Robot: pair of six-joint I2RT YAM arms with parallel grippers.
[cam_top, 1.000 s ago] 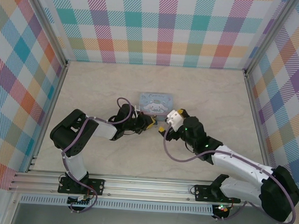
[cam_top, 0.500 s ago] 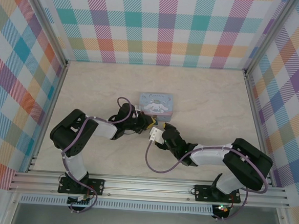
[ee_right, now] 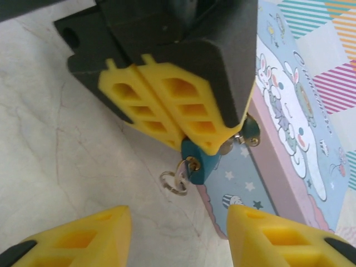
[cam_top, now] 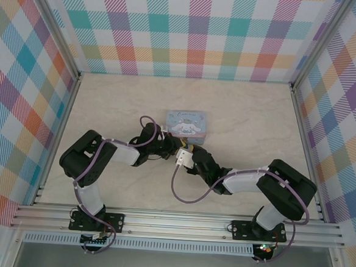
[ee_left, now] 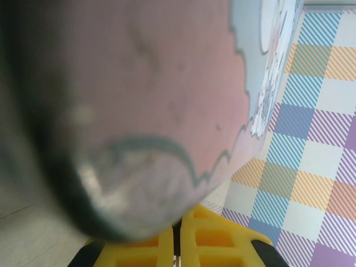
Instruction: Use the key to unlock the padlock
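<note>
Pastel plaid walls (cam_top: 197, 31) around beige marbled tabletop (cam_top: 246, 114).

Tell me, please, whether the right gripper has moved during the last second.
Yes: the right gripper moved left below the cartoon-dog tin's near edge, from its right corner toward its middle.

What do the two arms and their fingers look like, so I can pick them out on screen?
The left arm and right arm match: white links between bulky black joints, each trailed by a looping purple cable. The left gripper has a black housing and yellow fingers moulded with rectangular pockets; the right gripper carries the same yellow fingers, behind a white wrist block.
</note>
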